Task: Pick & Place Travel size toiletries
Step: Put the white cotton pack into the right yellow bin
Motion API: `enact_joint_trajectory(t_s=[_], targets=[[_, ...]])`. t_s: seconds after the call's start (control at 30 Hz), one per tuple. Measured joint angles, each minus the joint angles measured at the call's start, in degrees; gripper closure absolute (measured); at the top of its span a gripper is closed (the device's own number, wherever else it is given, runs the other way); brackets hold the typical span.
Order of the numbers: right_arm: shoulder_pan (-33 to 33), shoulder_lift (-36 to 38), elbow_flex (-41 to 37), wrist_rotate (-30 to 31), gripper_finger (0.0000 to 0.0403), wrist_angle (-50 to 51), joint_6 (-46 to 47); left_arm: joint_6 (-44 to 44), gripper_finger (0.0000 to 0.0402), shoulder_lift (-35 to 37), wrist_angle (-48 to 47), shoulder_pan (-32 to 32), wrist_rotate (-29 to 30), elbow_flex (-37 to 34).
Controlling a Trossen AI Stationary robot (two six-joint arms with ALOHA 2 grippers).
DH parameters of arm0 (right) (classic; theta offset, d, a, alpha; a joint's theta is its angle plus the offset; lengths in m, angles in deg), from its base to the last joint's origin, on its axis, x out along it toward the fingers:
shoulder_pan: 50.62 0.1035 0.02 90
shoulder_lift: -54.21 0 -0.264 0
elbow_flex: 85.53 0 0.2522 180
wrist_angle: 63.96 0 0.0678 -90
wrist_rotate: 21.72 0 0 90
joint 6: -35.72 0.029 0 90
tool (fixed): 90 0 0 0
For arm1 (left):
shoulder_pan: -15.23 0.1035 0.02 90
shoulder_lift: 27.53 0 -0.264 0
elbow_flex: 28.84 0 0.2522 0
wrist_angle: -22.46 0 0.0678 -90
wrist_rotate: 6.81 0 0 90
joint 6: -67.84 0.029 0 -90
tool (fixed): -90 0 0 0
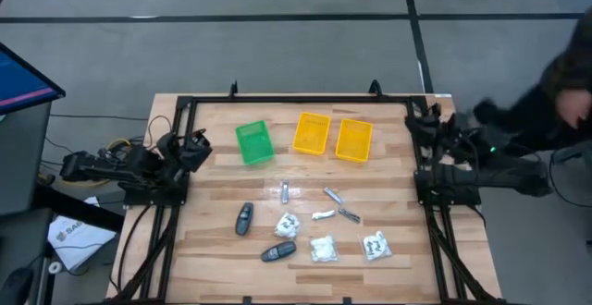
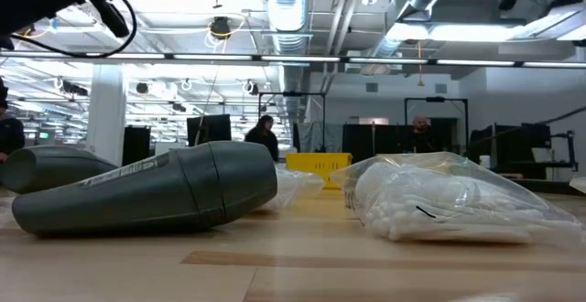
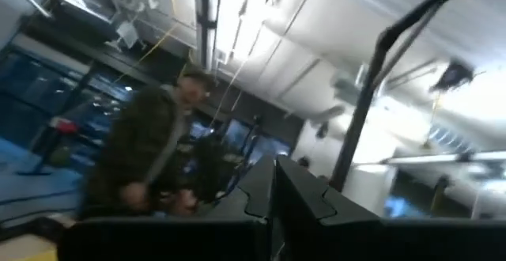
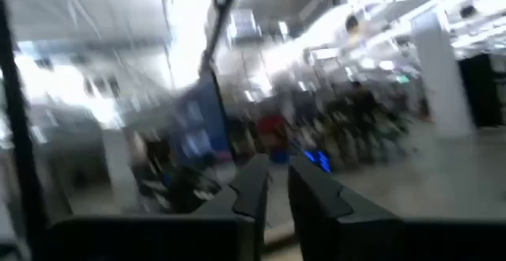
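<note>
The toiletries lie on the near half of the table. Two dark grey oval gadgets [image 1: 243,218] [image 1: 277,251] lie flat, and one gadget [image 2: 146,192] fills the low view. Three crinkly white packets [image 1: 289,224] [image 1: 323,248] [image 1: 376,246] lie beside them, one packet [image 2: 449,201] close in the low view. Several thin silver pieces [image 1: 285,192] [image 1: 333,195] [image 1: 324,214] lie farther in. My left gripper [image 1: 199,146] [image 3: 273,202] moves slowly, shut, at the left edge. My right gripper [image 1: 427,120] [image 4: 278,194] moves at the right edge, fingers together but for a slit. Both point away from the items.
A green bin [image 1: 254,143] and two yellow bins [image 1: 312,132] [image 1: 353,140] stand in a row on the far half of the table. A black frame [image 1: 296,100] runs round the table. A person [image 1: 555,92] stands beyond the right edge.
</note>
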Motion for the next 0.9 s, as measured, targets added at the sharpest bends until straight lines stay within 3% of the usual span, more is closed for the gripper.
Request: enact_joint_trajectory(t_s=[0.3, 0.43, 0.63, 0.9], targets=[[3.47, -29.1, 35.48, -0.8, 0.0264, 52.47, -0.71, 3.1, 0.0394, -0.02, -2.84, 0.01, 2.57, 0.0], [8.14, -39.72, 46.66, -7.1, 0.0227, 71.46, 3.03, 3.04, 0.0394, -0.02, -2.98, 0.0, 2.57, 0.0], [17.92, -50.31, 53.07, -18.23, 0.0197, 79.46, 15.04, 3.26, 0.0394, -0.03, -3.63, 0.0, 2.55, 0.0], [37.47, -57.83, 49.32, -18.76, 0.0178, 82.01, 30.4, 3.24, 0.0394, -0.04, -4.59, 0.0, 2.54, 0.0]])
